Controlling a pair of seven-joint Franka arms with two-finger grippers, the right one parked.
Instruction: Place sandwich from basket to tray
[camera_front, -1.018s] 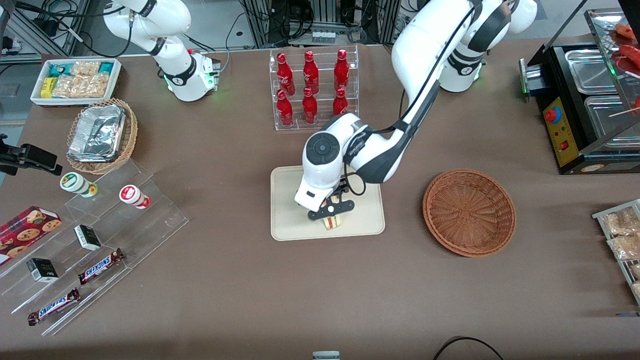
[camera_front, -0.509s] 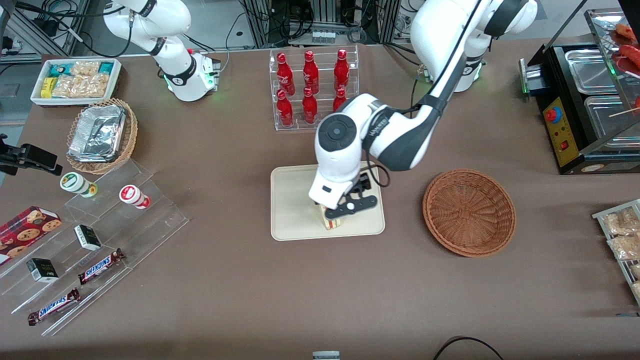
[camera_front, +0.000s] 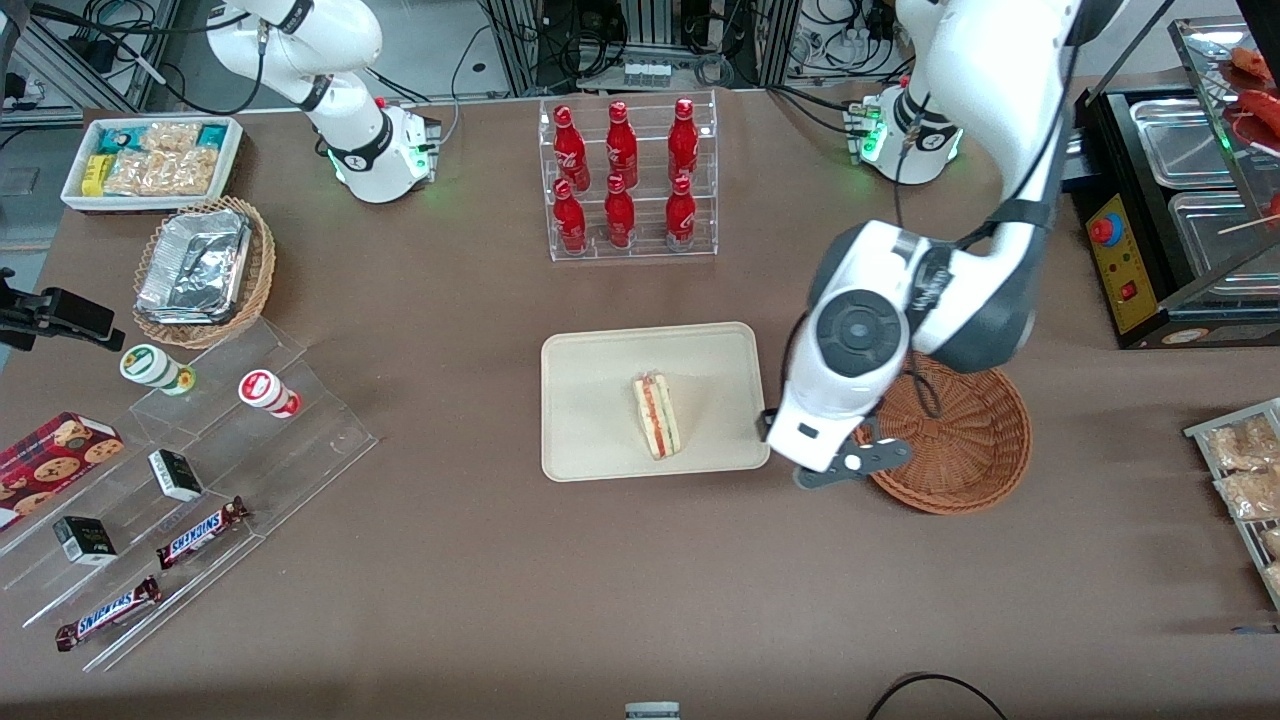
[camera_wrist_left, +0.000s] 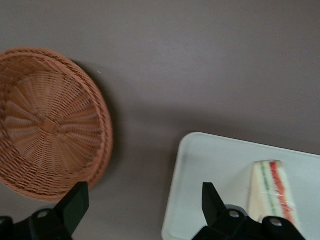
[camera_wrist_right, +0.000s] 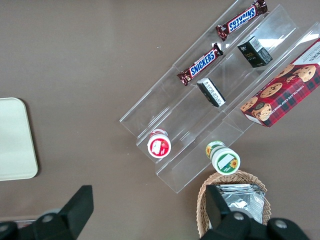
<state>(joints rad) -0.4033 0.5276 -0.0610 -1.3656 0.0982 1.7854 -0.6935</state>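
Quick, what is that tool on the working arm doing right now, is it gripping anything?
Tool: open and holding nothing, above the table between the tray and the basket; the sandwich lies on the tray.

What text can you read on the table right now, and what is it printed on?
"SNICKERS": on two bars on the clear acrylic steps.
Red bottles: white script, too small to read.
Cookie box, two dark packs, two round lids: print unreadable.
Sandwich, tray, basket: no text.
The claw hangs open, empty, over the basket's edge.
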